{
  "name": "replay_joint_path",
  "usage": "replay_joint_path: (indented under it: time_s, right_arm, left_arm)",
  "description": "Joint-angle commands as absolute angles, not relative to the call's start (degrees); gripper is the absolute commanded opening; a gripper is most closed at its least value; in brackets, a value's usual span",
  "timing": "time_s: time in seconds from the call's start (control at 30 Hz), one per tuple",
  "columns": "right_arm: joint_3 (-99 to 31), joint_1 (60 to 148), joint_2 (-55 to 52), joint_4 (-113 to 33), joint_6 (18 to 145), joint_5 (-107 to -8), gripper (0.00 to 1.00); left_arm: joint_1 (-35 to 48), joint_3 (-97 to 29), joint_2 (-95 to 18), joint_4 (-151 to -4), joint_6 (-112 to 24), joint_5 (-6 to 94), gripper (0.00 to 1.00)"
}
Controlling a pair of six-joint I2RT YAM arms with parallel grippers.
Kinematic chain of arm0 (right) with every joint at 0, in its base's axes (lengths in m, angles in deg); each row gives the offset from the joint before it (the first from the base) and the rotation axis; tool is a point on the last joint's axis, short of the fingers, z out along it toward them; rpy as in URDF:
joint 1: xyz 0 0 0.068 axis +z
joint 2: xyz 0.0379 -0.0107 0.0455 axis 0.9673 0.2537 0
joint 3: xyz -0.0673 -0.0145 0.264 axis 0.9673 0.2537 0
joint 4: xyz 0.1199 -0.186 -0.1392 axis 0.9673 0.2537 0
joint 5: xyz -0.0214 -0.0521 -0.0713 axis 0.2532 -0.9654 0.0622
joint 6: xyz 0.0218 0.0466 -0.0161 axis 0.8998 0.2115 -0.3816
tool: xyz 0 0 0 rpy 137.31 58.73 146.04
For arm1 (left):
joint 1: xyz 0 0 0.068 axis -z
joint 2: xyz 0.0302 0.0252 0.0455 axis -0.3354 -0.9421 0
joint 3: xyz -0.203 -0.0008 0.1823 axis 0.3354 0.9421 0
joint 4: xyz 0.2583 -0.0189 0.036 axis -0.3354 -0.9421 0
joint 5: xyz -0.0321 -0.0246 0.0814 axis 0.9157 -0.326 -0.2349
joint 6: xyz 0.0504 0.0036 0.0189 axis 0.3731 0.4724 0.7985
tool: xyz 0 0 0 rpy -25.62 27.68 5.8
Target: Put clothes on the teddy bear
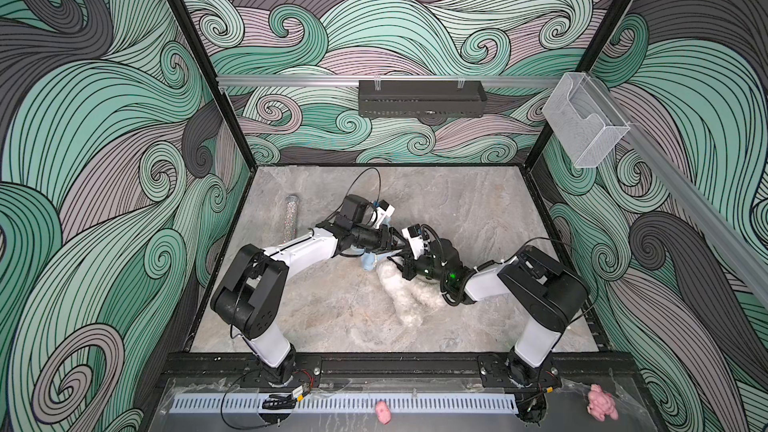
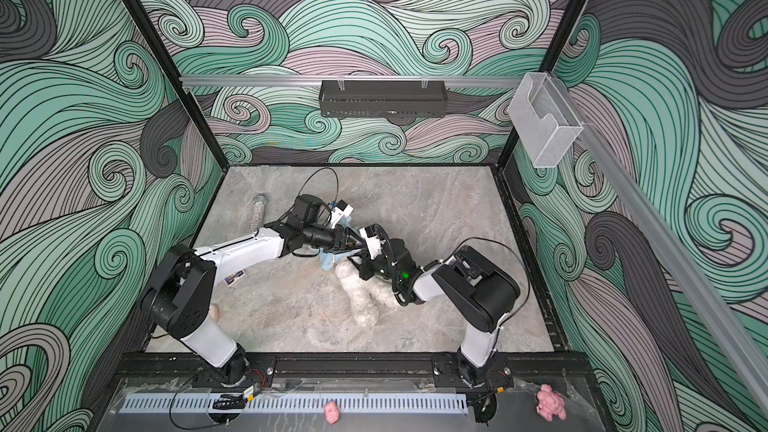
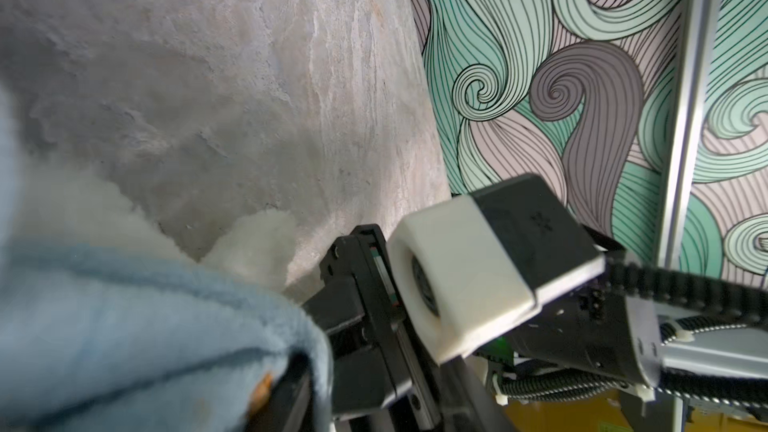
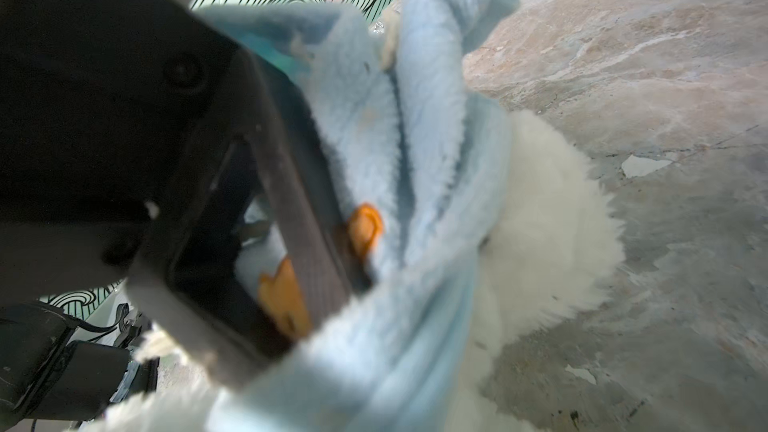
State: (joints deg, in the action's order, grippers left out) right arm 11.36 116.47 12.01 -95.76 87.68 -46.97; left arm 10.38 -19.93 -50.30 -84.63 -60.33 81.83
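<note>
Two grippers meet at your teddy bear (image 1: 405, 295), far end, right gripper (image 1: 397, 268) closed, tips in blue garment (image 1: 370, 261), left gripper (image 1: 400, 244) open or closed you cannot tell

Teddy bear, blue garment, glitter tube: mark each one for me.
teddy bear (image 1: 405, 292), in a top view, on its white fluffy body.
blue garment (image 4: 432, 126), right wrist view, on a fleece fold.
glitter tube (image 1: 291, 218), in a top view, about mid-length.
</note>
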Motion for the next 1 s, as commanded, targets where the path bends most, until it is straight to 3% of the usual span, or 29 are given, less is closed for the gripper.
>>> replay_joint_path:
  time_s: [0.0,0.23,0.87,0.97]
  right_arm:
    - [12.46,116.30,11.40,-100.82,86.94,-46.15,0.11]
    - [12.77,116.26,9.37,-96.61,83.64,-45.99,0.11]
    - [13.47,115.74,8.52,-95.16,81.74,-46.52,0.10]
    - [13.58,115.56,8.19,-94.92,81.43,-46.58,0.10]
  left_arm:
    - [10.60,-22.92,-47.14,-93.88,-53.92,75.77,0.58]
    - [10.13,-25.87,-42.86,-99.08,-50.48,69.64,0.71]
    - [8.64,-25.83,-34.04,-103.45,-47.95,62.15,0.82]
    - [7.99,-24.84,-31.18,-106.97,-49.10,56.18,0.79]
